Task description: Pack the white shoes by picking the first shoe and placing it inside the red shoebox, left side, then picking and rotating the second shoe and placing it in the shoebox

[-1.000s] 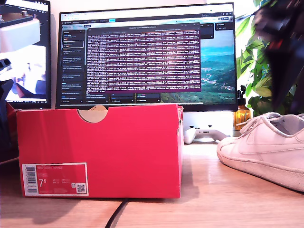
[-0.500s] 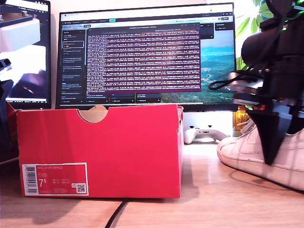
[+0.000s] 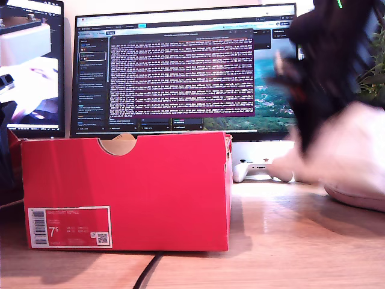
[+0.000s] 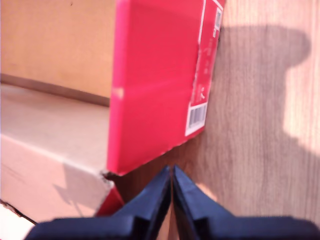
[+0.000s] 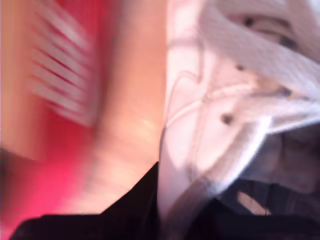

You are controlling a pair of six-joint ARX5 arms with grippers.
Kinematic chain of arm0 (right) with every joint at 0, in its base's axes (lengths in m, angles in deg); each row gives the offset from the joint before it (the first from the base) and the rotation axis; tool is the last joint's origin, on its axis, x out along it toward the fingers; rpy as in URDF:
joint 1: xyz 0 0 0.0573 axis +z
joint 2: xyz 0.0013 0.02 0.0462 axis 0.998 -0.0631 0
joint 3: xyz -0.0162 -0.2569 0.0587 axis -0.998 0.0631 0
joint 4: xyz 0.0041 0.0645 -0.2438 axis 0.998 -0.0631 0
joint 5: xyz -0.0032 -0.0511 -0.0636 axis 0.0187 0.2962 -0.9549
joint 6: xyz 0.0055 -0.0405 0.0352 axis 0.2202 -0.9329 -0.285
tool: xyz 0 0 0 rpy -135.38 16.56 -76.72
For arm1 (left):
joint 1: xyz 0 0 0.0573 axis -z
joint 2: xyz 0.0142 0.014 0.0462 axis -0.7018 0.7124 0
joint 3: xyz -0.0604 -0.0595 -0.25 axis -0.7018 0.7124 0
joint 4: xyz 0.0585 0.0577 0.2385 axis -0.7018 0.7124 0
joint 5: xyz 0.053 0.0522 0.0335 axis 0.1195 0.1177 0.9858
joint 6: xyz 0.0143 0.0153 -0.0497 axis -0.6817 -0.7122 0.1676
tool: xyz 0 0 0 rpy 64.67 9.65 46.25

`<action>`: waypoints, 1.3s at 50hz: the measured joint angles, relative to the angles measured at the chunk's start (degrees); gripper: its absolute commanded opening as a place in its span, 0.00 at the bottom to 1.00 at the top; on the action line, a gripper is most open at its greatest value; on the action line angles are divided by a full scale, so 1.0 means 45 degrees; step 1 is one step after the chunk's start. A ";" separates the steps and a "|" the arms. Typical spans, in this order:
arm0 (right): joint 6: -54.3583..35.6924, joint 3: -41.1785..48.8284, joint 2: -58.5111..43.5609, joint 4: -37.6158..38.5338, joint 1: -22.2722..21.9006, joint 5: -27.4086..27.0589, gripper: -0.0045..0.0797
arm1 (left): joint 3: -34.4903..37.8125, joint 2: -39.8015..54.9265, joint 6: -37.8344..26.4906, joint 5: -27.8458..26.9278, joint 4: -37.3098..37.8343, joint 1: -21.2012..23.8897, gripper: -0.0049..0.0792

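My second gripper [image 5: 165, 210] grips a white shoe [image 3: 343, 153] lifted above the table [image 3: 271, 241] at the exterior view's right, my first gripper [image 4: 171, 200] stands closed beside the red shoebox [image 3: 126, 186], and I judge the fast swing may loosen the shoe.

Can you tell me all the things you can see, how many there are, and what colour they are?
shoebox: one, red, exterior view's left, open top
shoes: two seen, white, one blurred, lifted at exterior view's right
game controller: one, white, behind the lifted shoe
monitors: two, dark frames, behind the box
plant: one, green, exterior view's right
table: one, light wood
cable: one, black
my first end effector: dark, shut, empty
my second end effector: dark, on the lifted shoe
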 measured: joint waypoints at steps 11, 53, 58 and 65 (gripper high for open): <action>0.1982 -0.2016 0.0806 -0.0058 0.0942 0.0058 0.04 | -0.0005 0.0000 0.0000 -0.0010 0.0000 0.0000 0.04; 0.9292 -0.2302 -0.2317 0.7266 0.4784 -0.0291 0.04 | 0.0000 0.0000 0.0000 0.0000 -0.0024 0.0000 0.04; 0.9326 -0.2297 -0.2973 0.7252 0.4779 -0.0296 0.04 | 0.0000 0.0000 0.0000 0.0000 -0.0019 0.0000 0.04; 0.9326 -0.2297 -0.3113 0.7320 0.4877 -0.0355 0.04 | -0.0005 0.0000 0.0000 0.0000 -0.0024 0.0000 0.04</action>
